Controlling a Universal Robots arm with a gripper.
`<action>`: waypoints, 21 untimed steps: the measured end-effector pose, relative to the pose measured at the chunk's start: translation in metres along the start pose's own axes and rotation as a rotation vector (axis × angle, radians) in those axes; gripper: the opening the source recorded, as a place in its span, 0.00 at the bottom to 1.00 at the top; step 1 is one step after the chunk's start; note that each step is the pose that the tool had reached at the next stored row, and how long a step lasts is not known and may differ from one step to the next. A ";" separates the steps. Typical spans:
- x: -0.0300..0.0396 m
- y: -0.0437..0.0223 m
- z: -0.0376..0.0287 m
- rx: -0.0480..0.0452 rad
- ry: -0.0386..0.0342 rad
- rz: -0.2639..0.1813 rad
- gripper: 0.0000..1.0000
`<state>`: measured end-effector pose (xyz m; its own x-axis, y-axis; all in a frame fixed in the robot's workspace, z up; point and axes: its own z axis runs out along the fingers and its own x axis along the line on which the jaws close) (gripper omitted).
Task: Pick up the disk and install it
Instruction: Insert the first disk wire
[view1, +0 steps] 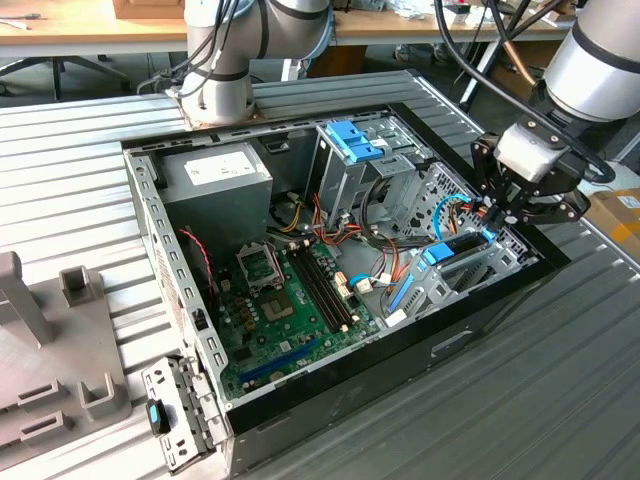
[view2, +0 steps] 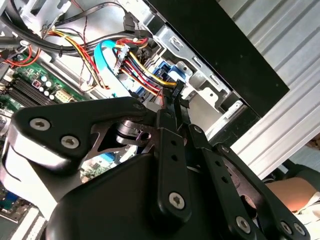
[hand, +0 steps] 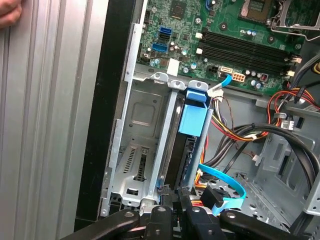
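Pincer (hand: 173, 191) was clamped narrowly on a cable connector at the end of the disk (hand: 193, 119), which stood edge-on in the case's (view1: 400, 372) drive bay (hand: 138, 122). The disk's near end was hidden by the pincer.

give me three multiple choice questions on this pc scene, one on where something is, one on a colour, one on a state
1. In the exterior view, where over the computer case is the claw?
A) the left end
B) the right end, at the drive bay
C) the middle

2. What colour is the plastic frame on the disk?
A) blue
B) red
C) green

3. How is the computer case?
A) shut, panel on
B) standing upright
C) lying open

Answers:
1 B: the claw hangs at the bay on the exterior view's right.
2 A: the first wrist view shows the blue frame in the bay.
3 C: the circuit board lies bare.
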<state>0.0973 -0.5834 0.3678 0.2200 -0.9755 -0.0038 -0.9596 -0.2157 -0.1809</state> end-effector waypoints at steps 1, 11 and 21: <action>-0.0005 0.0010 -0.0001 0.0001 0.0002 0.001 0.17; -0.0023 0.0063 0.0009 0.0020 -0.0003 0.043 0.17; -0.0034 0.0126 0.0088 0.0076 -0.0147 0.091 0.17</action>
<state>0.0860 -0.5824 0.3569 0.1345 -0.9903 -0.0350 -0.9743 -0.1258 -0.1866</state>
